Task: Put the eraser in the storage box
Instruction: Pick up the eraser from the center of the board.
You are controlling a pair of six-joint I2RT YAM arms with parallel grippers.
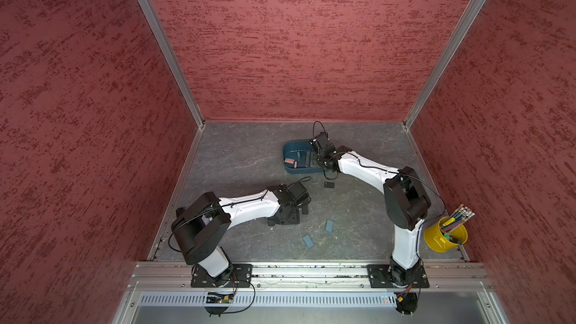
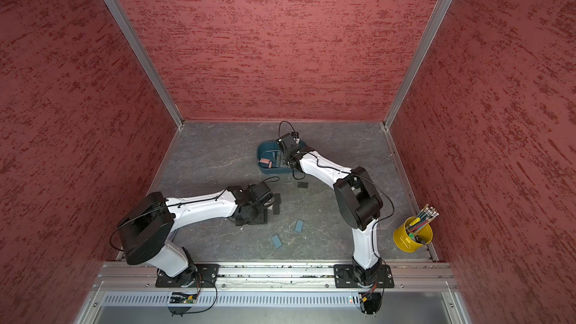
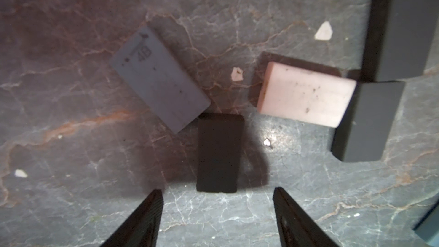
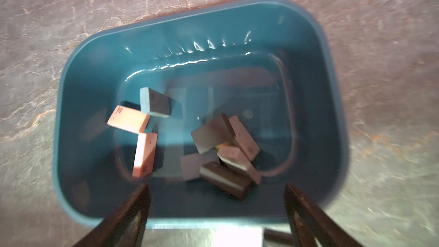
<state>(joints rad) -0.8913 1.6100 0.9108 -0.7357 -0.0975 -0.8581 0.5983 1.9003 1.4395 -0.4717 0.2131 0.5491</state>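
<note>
Black and matte, the small rectangular rubber eraser [image 3: 219, 153] lies flat on the table with its rounded corners showing, its near end in line with the gap between the tips of the left gripper [image 3: 218, 196]. That gripper's two dark ribbed fingers [image 3: 147, 219] stand apart with nothing between them. Touching the black eraser's far corner is a grey-blue eraser stamped "4B" [image 3: 159, 79], lying at an angle. A scuffed pale pink eraser [image 3: 306, 96] sits just beside it, one end butted against two dark grey blocks [image 3: 370, 124]. White crumbs [image 3: 323, 32] dot the surface around them. Well apart from all this, toward the back of the table, sits the dark teal-blue plastic storage box [image 4: 78, 115], seen in both top views [image 1: 293, 151] [image 2: 265, 151]. It holds a loose jumble of pink, grey and black erasers [image 4: 145, 153]. The right gripper [image 4: 216, 187] hangs over the box's near rim, spread wide and holding nothing. Two flat blue erasers [image 1: 329, 225] [image 1: 308, 240] and a small black one [image 1: 328, 185] lie loose on the dark grey, marble-veined tabletop [image 1: 243, 151]. A yellow metal pencil cup [image 1: 444, 238] full of pencils stands in the near right corner. Mottled red walls [image 1: 280, 42] with aluminium corner posts [image 1: 162, 45] close the cell in on three sides.
</note>
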